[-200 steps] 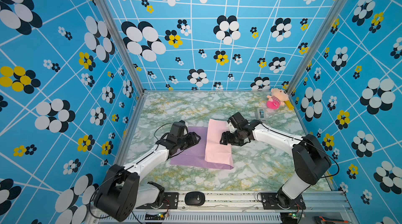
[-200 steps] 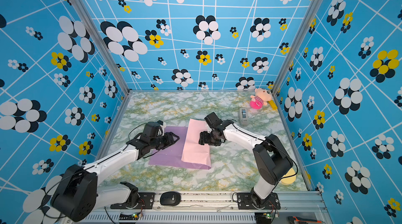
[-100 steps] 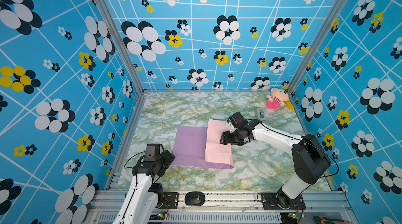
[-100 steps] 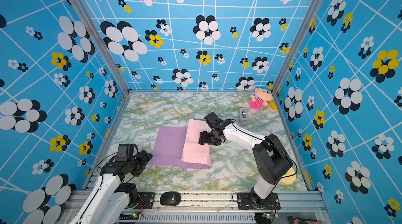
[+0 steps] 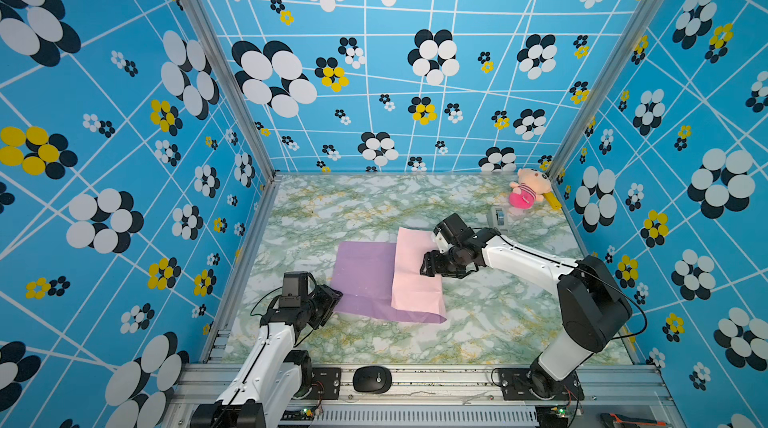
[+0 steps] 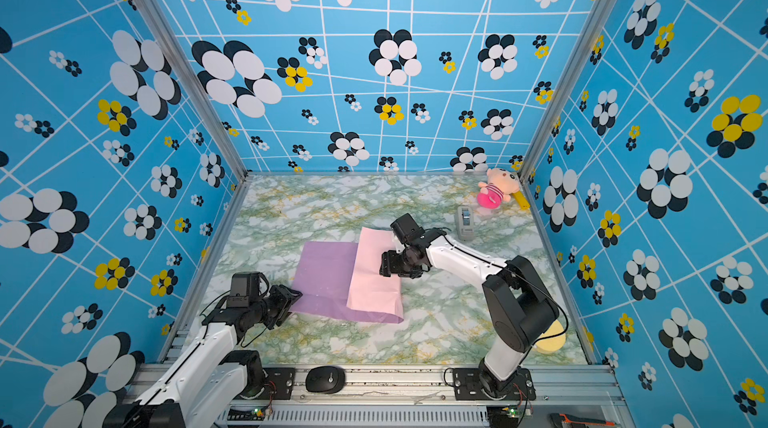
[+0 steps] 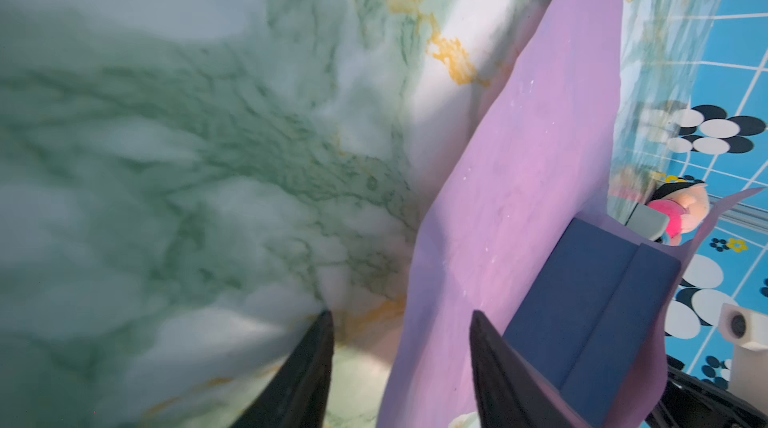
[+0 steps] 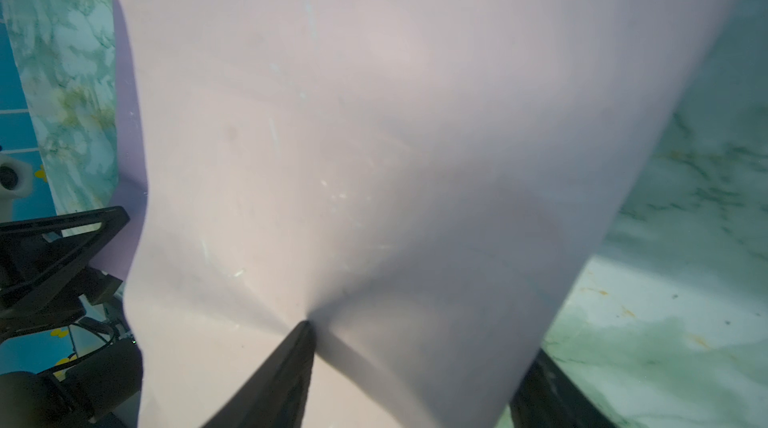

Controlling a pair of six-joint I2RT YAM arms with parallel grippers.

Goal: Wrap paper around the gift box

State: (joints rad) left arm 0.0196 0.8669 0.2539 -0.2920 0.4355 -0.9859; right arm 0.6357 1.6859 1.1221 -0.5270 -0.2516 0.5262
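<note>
Blue walls [image 5: 415, 51] printed with black, white and yellow flowers close in three sides of a table [image 5: 353, 205] patterned like green-veined marble. Near the middle of it lies the paper [image 5: 365, 276]. Its lilac face is up on the left part, and a pale pink flap [image 5: 413, 272] is folded over from the right and covers the rest. A strip of lilac shows beyond the flap's near edge. The box [image 7: 590, 305], dark navy, sits on the lilac sheet beneath that flap. Both top views hide it completely, and only the left wrist view looks in under the raised paper at its side. The right gripper [image 8: 419, 342] is at the right edge of the flap, about halfway along it. Its jaws are spread wide: one fingertip [image 8: 299, 342] presses a dent into the pink paper, the other finger sits past the fold, over the table, and nothing visible is clamped between them. The left gripper [image 7: 400, 313] is low at the paper's near left corner, also with its jaws apart. One finger is over bare table, the other is over the lilac sheet, and the sheet's edge runs into the gap unpinched. A pink and cream plush toy [image 5: 528, 193] sits in the far right corner, with a grey tape dispenser [image 6: 466, 222] just in front of it. A black mouse [image 5: 372, 379] rests on the metal rail along the front.
</note>
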